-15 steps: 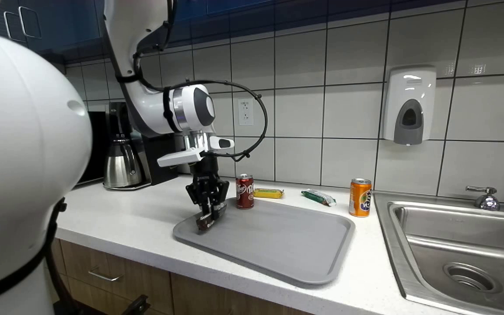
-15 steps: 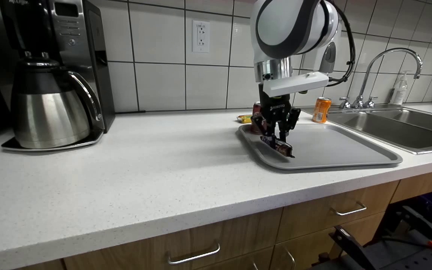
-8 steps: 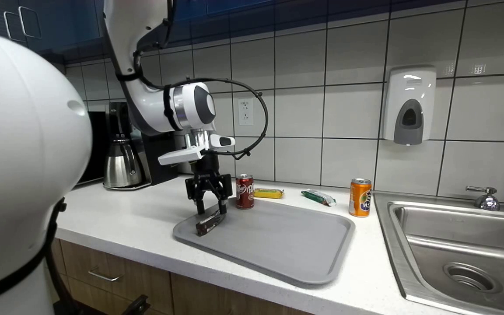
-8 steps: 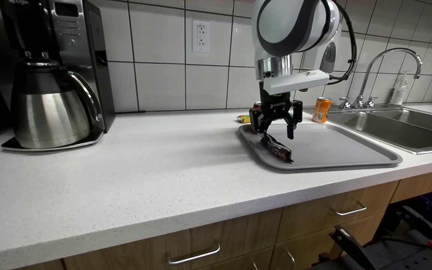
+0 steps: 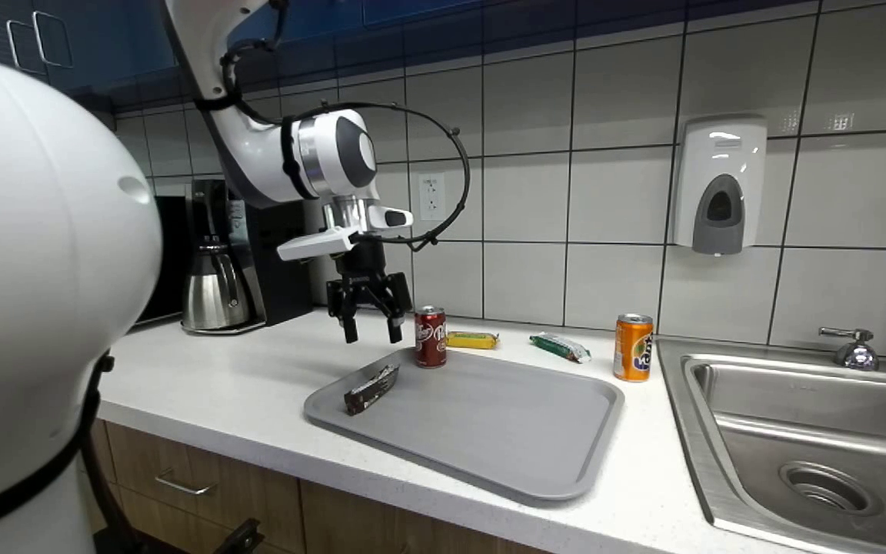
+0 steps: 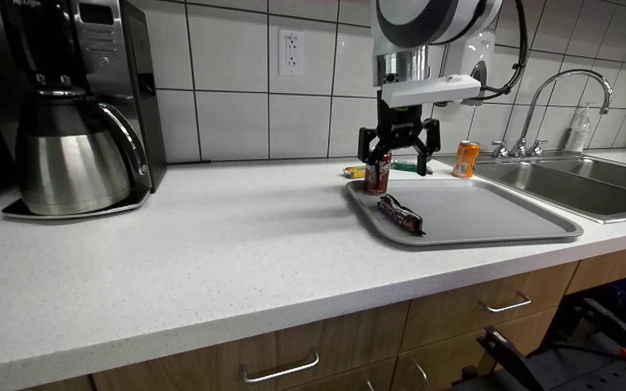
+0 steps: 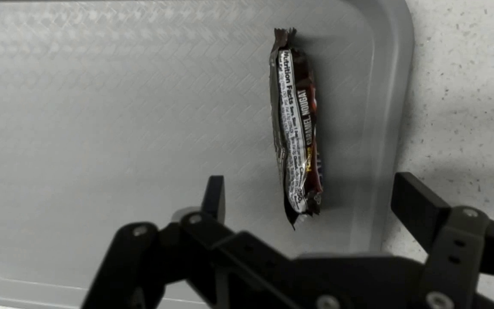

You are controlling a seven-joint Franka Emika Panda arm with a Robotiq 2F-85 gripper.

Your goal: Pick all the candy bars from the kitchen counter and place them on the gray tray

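On the gray tray (image 5: 489, 423) lies the dark candy bar (image 5: 371, 390), close to one short rim; the wrist view shows this bar (image 7: 292, 128) whole. My gripper (image 5: 373, 335) hangs above it, open, its fingers (image 7: 418, 201) wide apart with nothing gripped. The exterior view from the coffee maker's side also has the gripper (image 6: 398, 168) raised over the tray. A yellow candy bar (image 5: 472, 340) and a green candy bar (image 5: 560, 347) rest on the white kitchen counter (image 5: 243, 377), between tray and wall.
A dark-red can (image 5: 431, 338) stands upright at the tray's back corner, in front of the yellow bar. An orange can (image 5: 633, 348) is upright beside the steel sink (image 5: 820, 431). The coffee maker (image 6: 74, 146) sits further along the counter.
The gripper was shut on the dark bar over the tray a second ago. It has opened, left the bar lying on the tray, and risen straight up.
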